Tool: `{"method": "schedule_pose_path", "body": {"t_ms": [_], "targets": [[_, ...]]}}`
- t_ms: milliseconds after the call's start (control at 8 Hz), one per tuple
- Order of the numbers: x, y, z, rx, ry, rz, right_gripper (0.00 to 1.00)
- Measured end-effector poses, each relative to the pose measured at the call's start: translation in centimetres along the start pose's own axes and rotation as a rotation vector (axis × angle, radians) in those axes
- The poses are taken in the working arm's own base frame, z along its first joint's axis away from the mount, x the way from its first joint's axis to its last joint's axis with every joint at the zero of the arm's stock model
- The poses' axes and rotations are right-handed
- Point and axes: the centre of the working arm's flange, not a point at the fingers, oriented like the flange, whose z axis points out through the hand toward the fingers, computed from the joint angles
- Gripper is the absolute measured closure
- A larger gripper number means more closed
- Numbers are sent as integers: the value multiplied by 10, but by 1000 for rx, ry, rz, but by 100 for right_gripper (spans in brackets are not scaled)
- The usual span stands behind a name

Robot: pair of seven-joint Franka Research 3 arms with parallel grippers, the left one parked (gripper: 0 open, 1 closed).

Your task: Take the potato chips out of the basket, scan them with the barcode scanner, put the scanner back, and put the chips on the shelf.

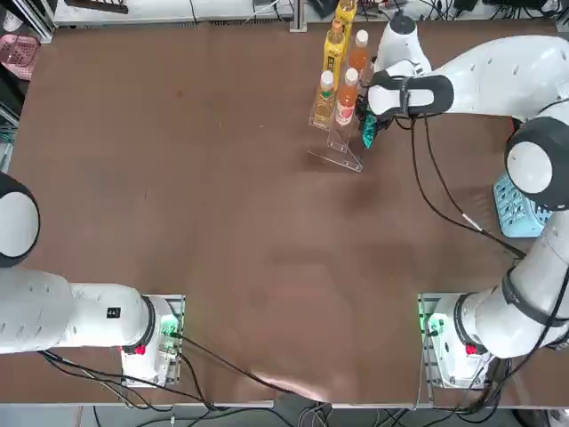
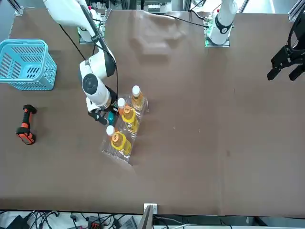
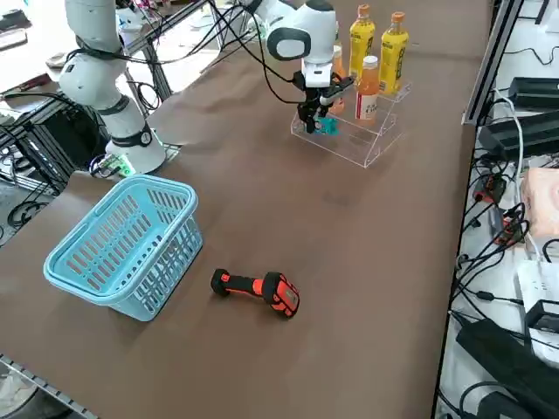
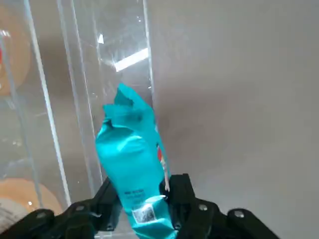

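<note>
While the right gripper [image 4: 142, 199] pinches the potato chips [image 4: 133, 169] by one end just above the shelf [image 3: 349, 140], the packet looks light, soft, crinkly; firm sealed-edge grip suits it best.

Light was even and fairly bright across the brown table [image 1: 222, 222], coming from overhead. Shadows were soft: a faint blurred one lay on the table under the right arm [image 1: 498, 76], and the basket [image 3: 122, 244] and scanner [image 3: 258, 290] cast only pale ones. A pale sheen showed on the table near the robot's bases. The shelf [image 4: 104, 64] caught bright white glints on its clear edges. In the wrist view the chips [image 4: 132, 169] were sharp, while the bottles behind the acrylic were blurred.
</note>
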Motion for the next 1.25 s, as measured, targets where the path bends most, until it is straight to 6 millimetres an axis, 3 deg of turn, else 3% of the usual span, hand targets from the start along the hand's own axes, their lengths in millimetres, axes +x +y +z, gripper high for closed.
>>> {"method": "schedule_pose_path", "body": {"t_ms": [375,750,1250], "targets": [[27,24,-16,29,9,-40,51],[29,21,-21,150,-31,-60,51],[26,21,-16,157,-41,-70,51]]}}
